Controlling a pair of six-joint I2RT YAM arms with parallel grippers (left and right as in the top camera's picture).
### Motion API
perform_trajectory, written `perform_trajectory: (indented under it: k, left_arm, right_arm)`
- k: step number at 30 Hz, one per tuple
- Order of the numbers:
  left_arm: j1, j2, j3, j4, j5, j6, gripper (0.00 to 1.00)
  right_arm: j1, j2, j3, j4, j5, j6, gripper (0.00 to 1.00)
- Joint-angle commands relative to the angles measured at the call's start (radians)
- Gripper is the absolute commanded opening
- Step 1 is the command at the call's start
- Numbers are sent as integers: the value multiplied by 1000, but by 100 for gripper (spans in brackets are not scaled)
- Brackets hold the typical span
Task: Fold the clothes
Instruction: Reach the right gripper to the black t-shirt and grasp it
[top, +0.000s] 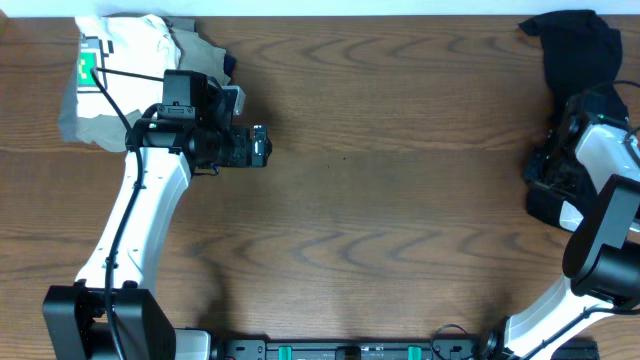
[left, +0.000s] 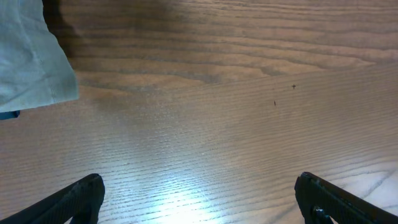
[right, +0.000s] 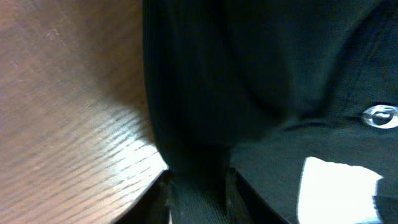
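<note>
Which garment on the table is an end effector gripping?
The black T-shirt, far right, pinched by the right end effector; the cream garment lies free.

Overhead: fixed, far, straight down on the whole desk (top: 400, 200).
Left wrist: raised, looking down across the desk past the left tool (left: 199, 183); shares the pale garment (left: 28, 56) at overhead's top left.
Right wrist: very close on the black T-shirt (right: 249, 74), overhead's top right.
</note>
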Motion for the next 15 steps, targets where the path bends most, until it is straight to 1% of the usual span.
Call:
perform_trajectory:
  k: [1, 2, 3, 5, 7, 8, 11, 15]
  left_arm:
    - [-2, 3, 15, 3, 13, -2, 99]
    - [-2, 3, 15, 5, 13, -2, 99]
    - [-2, 3, 15, 6, 13, -2, 99]
    - [-2, 3, 15, 11, 13, -2, 91]
    - [-2, 3, 15, 21, 9, -2, 87]
    - [-2, 3, 15, 29, 5, -2, 82]
    - [-2, -11, 16, 55, 2, -2, 81]
    - [-2, -54, 22, 70, 1, -1, 81]
  right_arm:
    - [-11, 17, -38, 23, 16, 10, 11]
    - [-11, 17, -42, 29, 16, 10, 4]
    - [-10, 17, -43, 34, 15, 13, 1]
    - [-6, 16, -42, 50, -8, 16, 1]
    - [0, 14, -30, 59, -81, 6, 1]
    - [6, 13, -18, 59, -136, -4, 1]
    - [41, 1, 21, 50, -299, -48, 1]
    - [143, -32, 80, 18, -359, -48, 1]
